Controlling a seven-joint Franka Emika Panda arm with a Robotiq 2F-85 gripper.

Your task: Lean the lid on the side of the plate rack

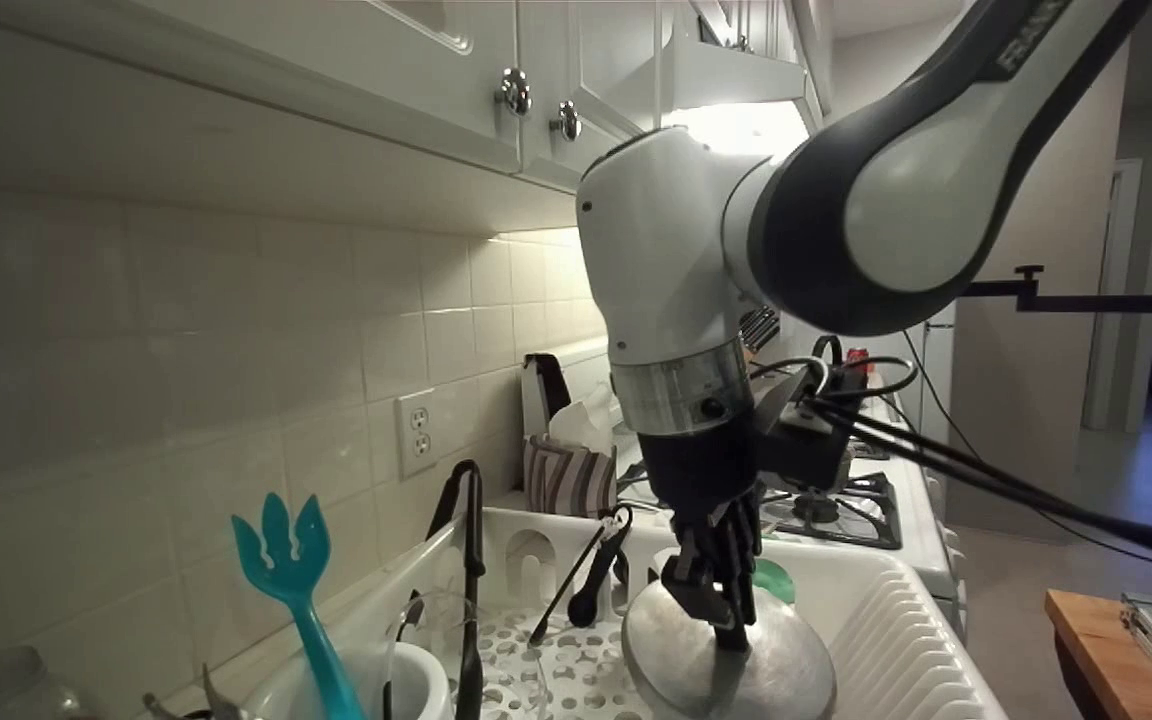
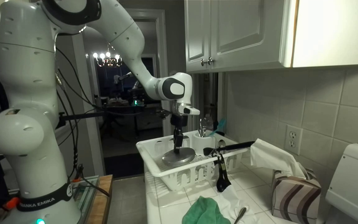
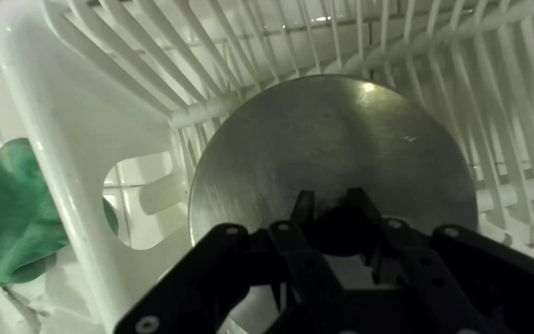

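While the end effector grips the lid, "EMIKA" shows.

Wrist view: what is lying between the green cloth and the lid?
In the wrist view, a white wall of the plate rack stands between them: the green cloth is outside it, the lid on its inner side.
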